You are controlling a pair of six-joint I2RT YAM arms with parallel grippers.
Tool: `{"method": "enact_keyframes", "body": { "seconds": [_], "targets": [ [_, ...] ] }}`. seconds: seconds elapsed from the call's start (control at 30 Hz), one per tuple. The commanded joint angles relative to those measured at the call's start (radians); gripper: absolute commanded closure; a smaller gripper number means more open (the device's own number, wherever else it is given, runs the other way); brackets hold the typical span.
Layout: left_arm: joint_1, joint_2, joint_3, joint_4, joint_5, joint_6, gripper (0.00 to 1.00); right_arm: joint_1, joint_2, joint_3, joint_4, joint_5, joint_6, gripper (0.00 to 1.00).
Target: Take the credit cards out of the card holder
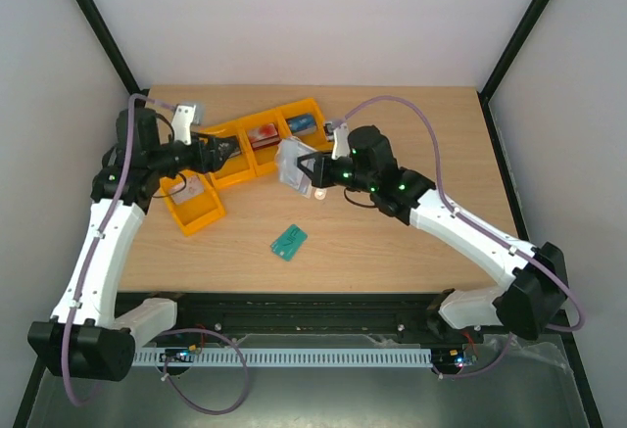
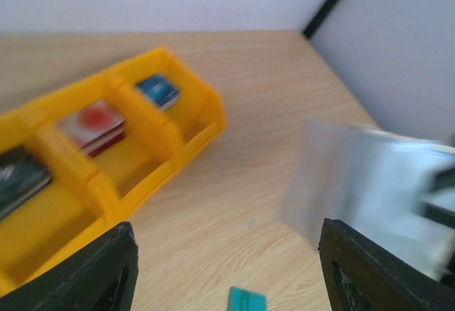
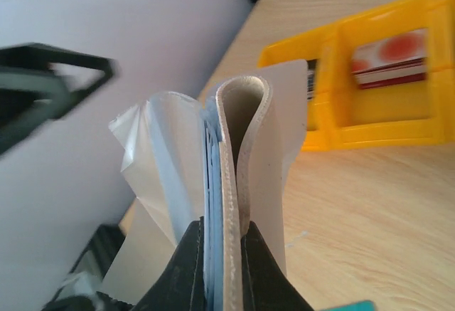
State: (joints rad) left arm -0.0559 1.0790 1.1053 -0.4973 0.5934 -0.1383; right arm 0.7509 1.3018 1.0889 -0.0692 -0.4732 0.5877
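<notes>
In the centre of the overhead view, the right fingers (image 3: 186, 272) are clenched on the lower edge of the small beige fold-over card holder (image 3: 242, 147). It stands upright, apparently lifted clear of the wooden counter (image 1: 392, 242). At left, the left fingers (image 2: 99, 268) are spread wide, grasping nothing, beside the long yellow plastic bins (image 2: 202, 122).

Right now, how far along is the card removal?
Looks unfinished: one teal card lies loose on the table. In hand: right gripper pinches the card holder aloft; left gripper open, empty, facing it. Left: emptying the card holder; contents not visible.
</notes>
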Motion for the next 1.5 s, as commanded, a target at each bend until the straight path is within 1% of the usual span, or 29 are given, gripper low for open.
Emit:
{"method": "enact_keyframes", "body": {
  "seconds": [0.0, 0.03, 0.07, 0.13, 0.17, 0.2, 0.23, 0.33, 0.43, 0.5, 0.63, 0.67, 0.73, 0.8, 0.83, 0.9, 0.93, 1.0, 1.07, 1.13, 1.2, 1.27, 1.37, 1.47],
  "targets": [
    [-0.039, 0.021, 0.119, -0.079, 0.209, 0.104, 0.27, -0.002, 0.067, 0.141, -0.222, 0.320, -0.017, 0.98],
    [-0.059, 0.032, 0.123, -0.082, 0.230, 0.103, 0.25, 0.001, 0.090, 0.179, -0.292, 0.386, -0.014, 0.98],
    [-0.069, 0.042, 0.119, -0.074, 0.224, 0.097, 0.21, 0.009, 0.109, 0.216, -0.328, 0.441, -0.020, 0.98],
    [-0.103, 0.062, 0.092, -0.058, 0.158, 0.093, 0.08, 0.035, 0.137, 0.267, -0.363, 0.511, -0.037, 0.98],
    [-0.124, 0.073, 0.080, -0.055, 0.110, 0.101, 0.02, 0.048, 0.150, 0.286, -0.366, 0.515, -0.045, 0.98],
    [-0.142, 0.084, 0.065, -0.054, 0.073, 0.115, 0.01, 0.053, 0.161, 0.298, -0.354, 0.480, -0.058, 0.98],
    [-0.162, 0.095, 0.058, -0.053, 0.051, 0.128, 0.01, 0.055, 0.165, 0.299, -0.321, 0.401, -0.068, 0.98],
    [-0.212, 0.132, 0.054, -0.041, 0.055, 0.149, 0.01, 0.054, 0.164, 0.263, -0.202, 0.146, -0.078, 0.98],
    [-0.250, 0.169, 0.058, -0.027, 0.108, 0.148, 0.01, 0.055, 0.183, 0.264, -0.145, 0.039, -0.073, 0.98],
    [-0.254, 0.185, 0.055, -0.016, 0.119, 0.143, 0.01, 0.055, 0.193, 0.272, -0.113, -0.039, -0.076, 0.98],
    [-0.254, 0.195, 0.048, -0.030, 0.070, 0.191, 0.02, 0.049, 0.179, 0.260, -0.034, -0.174, -0.084, 0.98],
    [-0.255, 0.196, 0.048, -0.039, 0.067, 0.203, 0.09, 0.043, 0.171, 0.253, -0.018, -0.194, -0.084, 0.98],
    [-0.255, 0.197, 0.051, -0.069, 0.104, 0.233, 0.33, 0.020, 0.160, 0.237, 0.010, -0.240, -0.076, 0.98],
    [-0.253, 0.190, 0.049, -0.087, 0.162, 0.254, 0.63, -0.003, 0.148, 0.214, 0.046, -0.287, -0.065, 0.98],
    [-0.253, 0.188, 0.048, -0.090, 0.191, 0.255, 0.74, -0.009, 0.144, 0.203, 0.062, -0.308, -0.068, 0.98],
    [-0.253, 0.189, 0.056, -0.099, 0.243, 0.259, 0.91, -0.010, 0.145, 0.194, 0.093, -0.357, -0.081, 0.98],
    [-0.253, 0.192, 0.063, -0.104, 0.264, 0.262, 0.97, -0.011, 0.151, 0.195, 0.102, -0.397, -0.087, 0.96],
    [-0.246, 0.198, 0.080, -0.129, 0.300, 0.277, 0.98, -0.015, 0.156, 0.197, 0.107, -0.450, -0.105, 0.92],
    [-0.235, 0.196, 0.089, -0.143, 0.343, 0.283, 0.98, -0.024, 0.141, 0.179, 0.121, -0.465, -0.117, 0.83],
    [-0.224, 0.192, 0.094, -0.156, 0.396, 0.291, 0.98, -0.037, 0.112, 0.147, 0.139, -0.464, -0.127, 0.68],
    [-0.213, 0.186, 0.102, -0.173, 0.444, 0.302, 0.98, -0.050, 0.092, 0.108, 0.146, -0.461, -0.140, 0.58],
    [-0.205, 0.182, 0.111, -0.191, 0.484, 0.318, 0.98, -0.063, 0.083, 0.085, 0.142, -0.462, -0.154, 0.55],
    [-0.200, 0.180, 0.125, -0.209, 0.525, 0.338, 0.98, -0.082, 0.079, 0.070, 0.117, -0.478, -0.182, 0.54],
    [-0.195, 0.185, 0.136, -0.222, 0.532, 0.357, 0.98, -0.089, 0.067, 0.056, 0.091, -0.490, -0.226, 0.53]
  ]
}}
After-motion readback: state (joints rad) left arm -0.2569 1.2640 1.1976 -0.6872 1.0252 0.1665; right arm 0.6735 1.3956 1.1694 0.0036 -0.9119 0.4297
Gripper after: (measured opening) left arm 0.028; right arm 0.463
